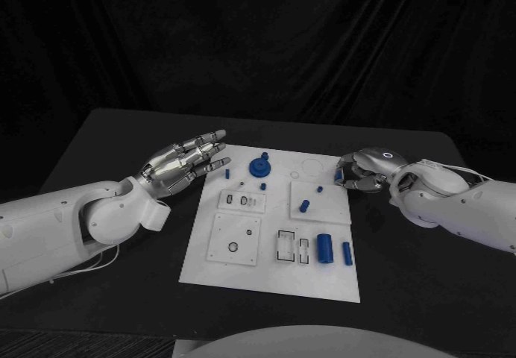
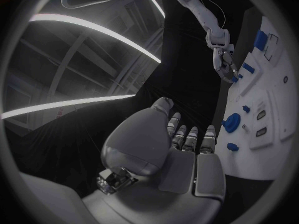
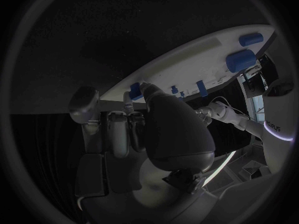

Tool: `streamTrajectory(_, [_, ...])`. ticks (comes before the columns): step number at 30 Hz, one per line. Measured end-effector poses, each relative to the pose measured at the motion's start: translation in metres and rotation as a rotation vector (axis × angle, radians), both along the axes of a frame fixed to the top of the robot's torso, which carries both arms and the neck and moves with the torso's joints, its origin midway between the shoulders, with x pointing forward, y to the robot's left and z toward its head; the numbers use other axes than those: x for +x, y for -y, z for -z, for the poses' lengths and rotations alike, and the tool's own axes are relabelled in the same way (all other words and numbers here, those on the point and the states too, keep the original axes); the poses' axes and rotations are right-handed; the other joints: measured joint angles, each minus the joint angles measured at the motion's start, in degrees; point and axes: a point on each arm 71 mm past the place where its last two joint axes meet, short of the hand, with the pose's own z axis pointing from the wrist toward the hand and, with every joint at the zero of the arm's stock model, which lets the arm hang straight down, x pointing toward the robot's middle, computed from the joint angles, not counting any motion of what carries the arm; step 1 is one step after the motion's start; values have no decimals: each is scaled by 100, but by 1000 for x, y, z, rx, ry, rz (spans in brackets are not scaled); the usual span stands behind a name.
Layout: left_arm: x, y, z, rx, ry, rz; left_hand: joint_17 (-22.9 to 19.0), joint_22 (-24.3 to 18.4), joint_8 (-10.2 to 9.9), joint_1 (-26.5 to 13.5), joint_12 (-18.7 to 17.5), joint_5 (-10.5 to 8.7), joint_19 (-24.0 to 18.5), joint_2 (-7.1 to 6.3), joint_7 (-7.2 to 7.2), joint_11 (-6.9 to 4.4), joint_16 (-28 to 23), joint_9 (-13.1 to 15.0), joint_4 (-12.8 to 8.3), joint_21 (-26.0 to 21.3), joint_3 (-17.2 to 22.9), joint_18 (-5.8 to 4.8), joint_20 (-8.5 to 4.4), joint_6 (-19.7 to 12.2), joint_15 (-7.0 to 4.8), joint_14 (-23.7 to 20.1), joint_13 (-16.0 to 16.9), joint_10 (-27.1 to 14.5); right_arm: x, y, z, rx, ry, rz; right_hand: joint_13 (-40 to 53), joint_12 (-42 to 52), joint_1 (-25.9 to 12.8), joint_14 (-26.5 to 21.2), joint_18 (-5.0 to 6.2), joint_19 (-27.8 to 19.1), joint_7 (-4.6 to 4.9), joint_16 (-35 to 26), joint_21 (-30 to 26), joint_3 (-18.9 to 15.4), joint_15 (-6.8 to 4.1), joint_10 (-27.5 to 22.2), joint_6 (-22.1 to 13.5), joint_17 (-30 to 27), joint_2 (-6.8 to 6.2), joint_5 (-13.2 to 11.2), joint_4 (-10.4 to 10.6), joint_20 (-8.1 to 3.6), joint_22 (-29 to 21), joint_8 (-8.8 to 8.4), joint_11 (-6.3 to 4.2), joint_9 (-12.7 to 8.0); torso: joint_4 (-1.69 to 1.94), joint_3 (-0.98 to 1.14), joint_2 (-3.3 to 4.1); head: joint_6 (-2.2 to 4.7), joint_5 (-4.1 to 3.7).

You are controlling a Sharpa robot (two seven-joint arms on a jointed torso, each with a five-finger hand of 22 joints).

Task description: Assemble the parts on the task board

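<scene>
Right hand at the board's upper right edge with a small blue part, left hand waiting.

The right hand (image 1: 364, 170), right of centre in the head view, has its fingers curled around a small blue part (image 1: 338, 176) at the right edge of the task board (image 1: 238, 271); I judge this an early pick or placing step, since several parts lie loose, such as the 2 blue cylinders (image 1: 335, 248) at lower right. Next it needs a firm hold and a lift toward a matching slot. The left hand (image 1: 186, 164), fingers spread and holding nothing, hovers over the counter (image 1: 118, 134) just beside the board's upper left corner. Bare counter lies on both sides for moving.
</scene>
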Motion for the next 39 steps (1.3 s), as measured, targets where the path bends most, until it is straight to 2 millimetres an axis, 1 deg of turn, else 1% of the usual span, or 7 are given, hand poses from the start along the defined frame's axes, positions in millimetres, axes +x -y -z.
streamTrajectory(5, [0, 0, 0, 0, -1, 0, 0, 0, 0, 0, 0, 0, 0, 0, 0, 0, 0, 0, 0, 0, 0, 0, 0, 0, 0, 0, 0, 0, 0, 0, -1, 4, 7, -1, 0, 0, 47, 0, 0, 0, -39, 0, -40, 70, 0, 0, 39, 0, 46, 250, -89, 0, 0, 382, 0, 231, -1, 1, -1, -12, 14])
streamTrajectory(8, [0, -1, 0, 1, -1, -1, 0, 0, 0, 0, 0, 0, 0, 0, 0, 0, 0, 0, -1, 0, 1, 0, 0, 0, 0, 0, 0, 0, -1, -2, -2, 13, 21, -7, 0, 0, 70, 0, 0, 21, -43, 1, -40, 126, 0, 1, 41, 0, 67, 625, -155, -21, 0, 581, -42, 355, -1, 0, -1, -13, 27])
streamTrajectory(13, [0, -2, 0, 2, -2, -3, 0, 0, 0, 0, 0, 0, 0, 0, 0, 0, 0, 0, -16, 0, 16, 0, 0, 0, 0, 0, 0, 0, -6, -8, -6, 40, 50, -32, 5, 0, 94, -17, 0, 41, -63, 1, -40, 241, -17, 1, 41, 0, 44, 896, -176, -41, -1, 728, -42, 405, -1, 1, -1, -14, 49])
streamTrajectory(19, [0, -2, 1, 3, -3, -3, 0, 0, 0, 0, 23, 0, 0, 0, 0, 0, 0, 0, -16, 0, 16, 0, 0, 0, 0, 0, 0, 0, -11, -33, -34, 102, 130, -105, 4, 0, 116, -16, 0, 41, -42, 1, -40, 258, -16, 1, 63, 0, 36, 1001, -172, -41, -1, 753, -42, 408, -2, 2, -1, -40, 86])
streamTrajectory(27, [1, 0, 1, 5, -4, 0, 0, 0, 0, 0, 23, 0, 0, 0, 0, 0, 0, 0, -16, 0, 16, 0, 0, 0, 0, 0, 0, 0, -19, -84, -71, 176, 194, -236, 3, 0, 148, -16, 0, 41, -41, 1, -61, 349, -15, 1, 63, -1, 4, 1143, -189, -41, -1, 732, -42, 414, -7, 3, -1, -85, 87])
streamTrajectory(33, [1, 2, 2, 5, -5, 5, 0, 0, 0, 0, 23, 0, 0, 0, 0, 0, 0, 0, -15, 0, 16, 0, 0, 0, 0, 0, 0, 0, -22, -117, -71, 182, 160, -306, 3, 0, 149, -16, 0, 41, -19, 1, -100, 397, -15, 1, 41, -1, 3, 1204, -188, -41, -1, 706, -42, 427, -1, 2, 0, -97, 87])
streamTrajectory(39, [1, 2, 2, 6, -7, 6, 0, 0, 0, 0, 23, 0, 0, 0, 0, 0, 22, 0, -16, 0, 47, 0, 0, 0, 0, 0, 6, 0, -23, -138, -52, 158, 75, -344, 2, 0, 154, -16, 0, 41, 11, -20, -199, 414, -15, 1, 10, -1, -3, 1226, -203, -41, -2, 655, -41, 428, 12, -5, 2, -97, 98])
